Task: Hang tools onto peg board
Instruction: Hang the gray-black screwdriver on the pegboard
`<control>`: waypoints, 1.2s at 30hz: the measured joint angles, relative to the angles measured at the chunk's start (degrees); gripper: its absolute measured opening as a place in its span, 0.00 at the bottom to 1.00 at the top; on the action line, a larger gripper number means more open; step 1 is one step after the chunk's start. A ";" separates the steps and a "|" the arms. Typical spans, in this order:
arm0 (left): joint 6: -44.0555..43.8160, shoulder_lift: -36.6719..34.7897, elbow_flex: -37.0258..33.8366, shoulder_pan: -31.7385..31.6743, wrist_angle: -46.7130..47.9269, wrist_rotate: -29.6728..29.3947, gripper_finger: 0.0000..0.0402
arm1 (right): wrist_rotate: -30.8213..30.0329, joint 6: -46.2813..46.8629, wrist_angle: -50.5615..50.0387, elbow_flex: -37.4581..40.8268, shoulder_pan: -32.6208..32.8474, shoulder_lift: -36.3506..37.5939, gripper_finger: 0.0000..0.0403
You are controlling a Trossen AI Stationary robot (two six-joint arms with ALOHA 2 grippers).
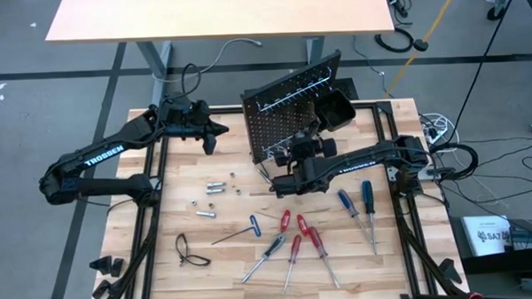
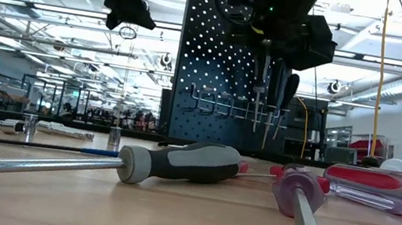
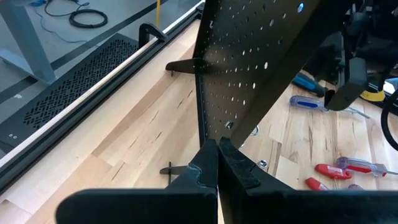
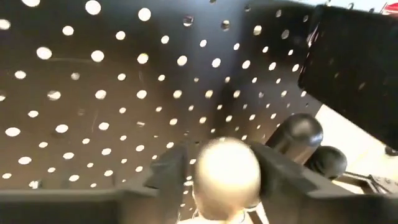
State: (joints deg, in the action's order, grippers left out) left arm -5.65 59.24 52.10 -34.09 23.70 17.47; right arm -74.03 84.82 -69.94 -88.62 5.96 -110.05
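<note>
The right claw (image 4: 225, 177) hangs at the face of the peg board (image 4: 124, 93), its two fingers either side of the pale rounded butt of a tool handle (image 4: 227, 168); whether they press it or have just let go cannot be told. Two black handles (image 4: 305, 140) stand just beside it, apparently already in the rail. The left claw (image 3: 216, 165) is closed on nothing and waits above the worktop (image 3: 124, 137) at the board's far edge.

The remaining tools lie flat on the worktop in front of the board: red screwdrivers (image 1: 306, 237), blue ones (image 1: 357, 204), a blue T-key (image 1: 251, 226) and small silver bits (image 1: 214, 189). They look light and rigid, with thin smooth shafts likely to slip; the fat moulded handles are probably the safer place to grip.

The high view places both arms and every loose tool, yet hides what the right claw has. The low view shows shafts hanging through the silver rail (image 2: 241, 106) below that claw, and a grey-handled screwdriver (image 2: 178, 164) lying close to the lens. Only the right wrist view shows the handle between the fingers.
</note>
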 joint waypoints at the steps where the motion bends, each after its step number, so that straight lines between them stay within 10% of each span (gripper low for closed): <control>1: 0.00 0.00 0.00 0.00 0.00 0.01 0.00 | 0.40 0.01 -0.01 0.00 0.01 -0.01 0.48; 9: 0.02 0.00 0.00 0.00 0.00 0.02 0.00 | 5.48 0.07 -0.06 0.00 -1.14 -0.01 0.77; 22: 0.24 0.00 0.00 0.00 -0.02 0.07 0.00 | 14.10 -0.43 0.01 0.00 1.58 3.70 0.78; 36: 3.51 -0.02 0.00 0.00 0.31 0.34 0.00 | 46.02 -20.95 12.68 0.00 7.16 19.69 0.78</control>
State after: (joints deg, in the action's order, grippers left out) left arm -2.14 59.23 52.10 -34.09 24.01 17.82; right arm -28.01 63.87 -57.26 -88.62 13.12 -90.36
